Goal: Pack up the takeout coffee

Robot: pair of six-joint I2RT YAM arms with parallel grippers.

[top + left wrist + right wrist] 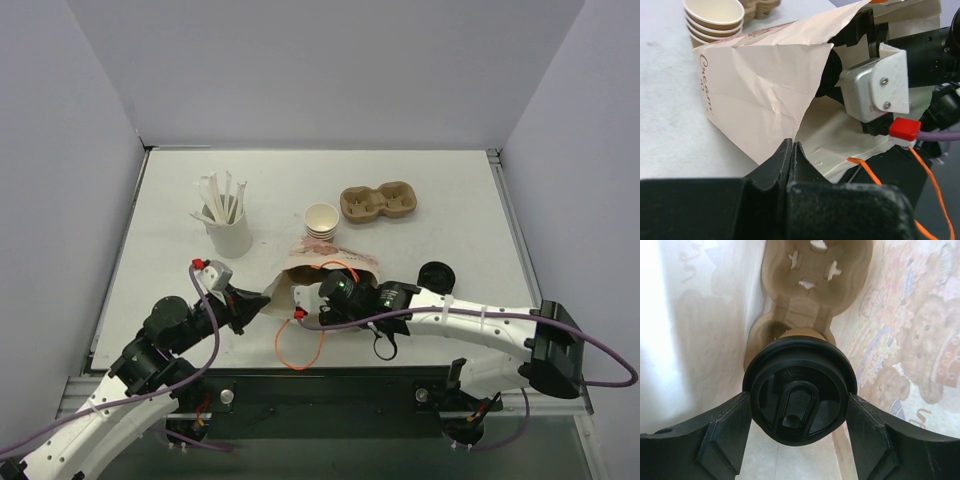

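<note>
At the far left of the worktop (170, 270) stands a white tumbler of wrapped straws (228, 218). Nearer the arms, the left claw (791, 150) is pressed together on the near edge of the paper bag (325, 262), pinching a flap of it. The bag lies on its side with its mouth held wide, pale with a brown printed pattern. An orange cord handle (864, 168) trails from the mouth onto the worktop. Just behind the bag is a stack of tan cups (322, 220), nested and white inside. The right arm reaches in through the bag's mouth from the right. In the right wrist view the right claw (799, 400) has its fingers (725, 435) set wide, one on each side of the takeout coffee (797, 390), against the rim of its black lid. The tan cup shows just beneath the lid and sits in the near well of a pulp tray (805, 295) that lies deep inside the bag; the tray's far well has nothing in it. To the right of the cup stack, a second pulp tray (378, 202) rests near the back of the worktop. A loose black lid lies just beside the right arm.
</note>
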